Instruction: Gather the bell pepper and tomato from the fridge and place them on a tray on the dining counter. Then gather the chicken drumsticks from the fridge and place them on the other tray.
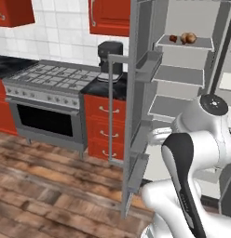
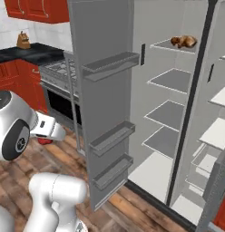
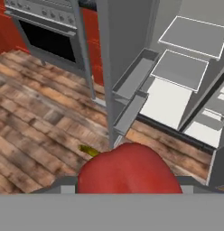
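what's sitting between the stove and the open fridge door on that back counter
A black coffee machine stands on the black counter between the stove and the open fridge door, seen in the left base view.

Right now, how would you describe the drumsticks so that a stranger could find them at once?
Find the open grey fridge beside the stove. On its highest visible inner shelf lie the drumsticks, two small lumpy pieces side by side. One is pale tan, one darker red-brown; the shelves below look bare.
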